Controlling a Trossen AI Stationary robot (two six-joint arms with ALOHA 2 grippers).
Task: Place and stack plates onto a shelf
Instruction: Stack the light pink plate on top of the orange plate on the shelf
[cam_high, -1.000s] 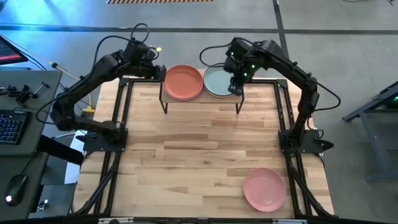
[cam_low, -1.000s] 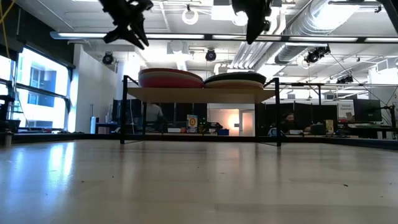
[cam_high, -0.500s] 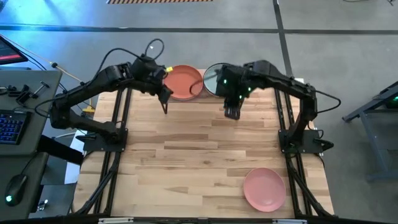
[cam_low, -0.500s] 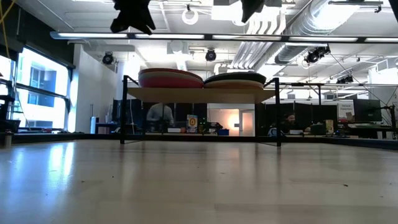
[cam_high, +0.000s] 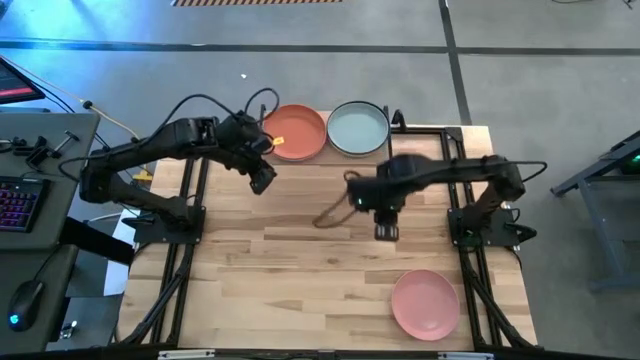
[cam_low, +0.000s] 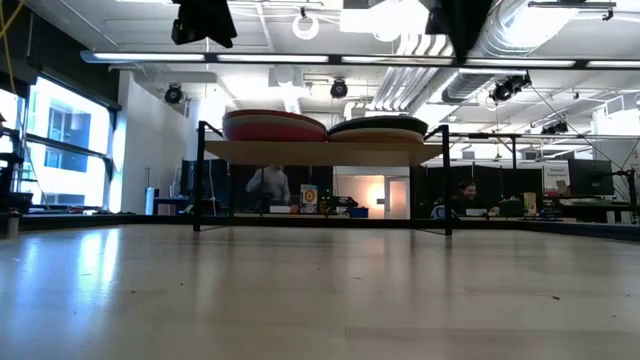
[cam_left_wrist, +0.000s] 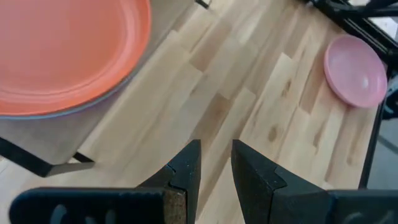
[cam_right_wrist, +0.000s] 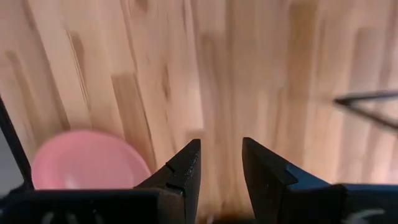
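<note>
Pink plate (cam_high: 425, 304) lies alone near the front right corner of the worktop (cam_high: 300, 260), well apart from the shelf (cam_low: 320, 153), which carries two stacks topped by the terracotta plate (cam_high: 293, 132) and the grey-green plate (cam_high: 358, 128). Right gripper (cam_high: 385, 232) hovers between them, left gripper (cam_high: 262, 184) by the shelf, both empty with jaws slightly spread; a shallow rim could slip from so narrow a gap, or a careless placing could nudge a stack off

Open-plan robotics lab: exposed ceiling ducts (cam_low: 520, 40), strip lights (cam_low: 300, 57), black partitions (cam_low: 500, 185), monitors (cam_low: 585, 180), keyboard (cam_high: 18, 200) beside the rig.
</note>
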